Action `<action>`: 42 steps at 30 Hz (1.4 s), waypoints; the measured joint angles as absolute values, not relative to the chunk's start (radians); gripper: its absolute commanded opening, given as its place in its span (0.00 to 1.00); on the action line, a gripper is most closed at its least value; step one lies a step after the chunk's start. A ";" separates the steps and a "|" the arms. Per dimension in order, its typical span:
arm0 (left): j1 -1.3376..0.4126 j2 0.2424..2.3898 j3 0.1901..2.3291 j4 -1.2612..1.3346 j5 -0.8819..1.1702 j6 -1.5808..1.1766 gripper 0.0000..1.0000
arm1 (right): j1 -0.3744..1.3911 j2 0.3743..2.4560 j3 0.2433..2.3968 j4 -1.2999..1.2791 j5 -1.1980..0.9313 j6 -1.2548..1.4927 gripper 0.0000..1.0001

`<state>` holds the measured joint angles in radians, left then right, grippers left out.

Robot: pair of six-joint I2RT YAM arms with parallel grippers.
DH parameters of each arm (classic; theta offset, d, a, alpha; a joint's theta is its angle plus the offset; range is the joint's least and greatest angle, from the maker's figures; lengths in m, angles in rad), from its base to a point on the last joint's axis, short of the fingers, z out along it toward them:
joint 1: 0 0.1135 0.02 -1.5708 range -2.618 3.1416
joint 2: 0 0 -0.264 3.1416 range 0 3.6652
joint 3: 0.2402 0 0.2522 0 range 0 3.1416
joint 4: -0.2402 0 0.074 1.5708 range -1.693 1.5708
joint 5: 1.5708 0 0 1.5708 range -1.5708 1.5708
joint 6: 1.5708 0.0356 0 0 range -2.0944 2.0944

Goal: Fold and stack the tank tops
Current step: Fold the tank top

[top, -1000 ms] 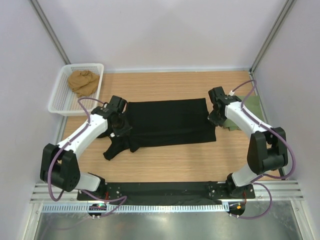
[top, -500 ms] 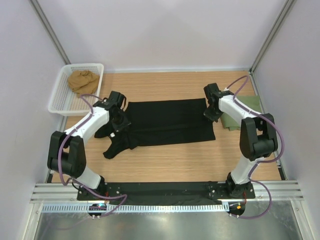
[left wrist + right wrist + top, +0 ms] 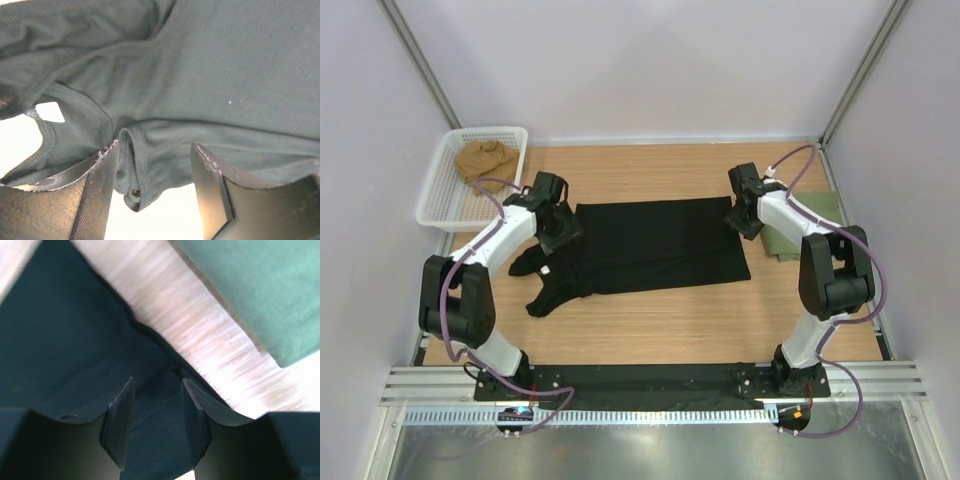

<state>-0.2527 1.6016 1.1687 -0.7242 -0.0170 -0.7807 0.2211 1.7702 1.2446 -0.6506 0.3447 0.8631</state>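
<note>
Top external view: black tank top (image 3: 655, 245) folded mid-bench; left end effector (image 3: 155, 147) and right end effector (image 3: 157, 382) parted at its ends, likely letting cloth settle.

Left gripper (image 3: 558, 224) moved away from the bases, over the left end of the flat black cloth tank top (image 3: 660, 245). Its jaws were shut, now apart, with a hem fold between them. Right gripper (image 3: 744, 213) nudged farther and left along the top's right edge, jaws now parted too. Both elbows pulled in, so more of the folded olive green cloth top (image 3: 817, 212) is uncovered.
</note>
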 measured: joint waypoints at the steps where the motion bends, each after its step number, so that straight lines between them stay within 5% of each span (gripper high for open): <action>1: -0.253 1.601 1.172 -0.722 -0.027 -0.780 0.62 | 0.220 1.753 1.236 -0.636 0.340 0.852 0.48; 13: -0.256 1.404 0.998 -0.692 -0.043 -0.773 0.61 | 0.220 1.458 0.973 -0.533 0.246 0.762 0.43; 22: -0.242 1.230 0.903 -0.757 -0.052 -0.773 0.62 | 0.220 1.317 0.749 -0.548 0.187 0.781 0.50; 24: -0.220 1.201 0.903 -0.774 -0.051 -0.772 0.69 | 0.220 1.302 0.731 -0.551 0.185 0.790 0.50; 26: -0.186 1.176 0.900 -0.794 -0.052 -0.770 0.90 | 0.220 1.300 0.719 -0.546 0.186 0.799 0.50; 31: -0.117 1.088 0.833 -0.828 -0.048 -0.788 0.89 | 0.220 1.313 0.687 -0.530 0.204 0.815 0.46; 34: -0.083 1.030 0.786 -0.853 -0.032 -0.821 0.87 | 0.220 1.353 0.688 -0.508 0.232 0.822 0.38; 38: -0.065 1.009 0.749 -0.865 0.005 -0.872 0.85 | 0.220 1.398 0.690 -0.480 0.254 0.834 0.11; 42: -0.062 1.008 0.699 -0.866 0.048 -0.935 0.84 | 0.220 1.401 0.694 -0.450 0.269 0.846 0.01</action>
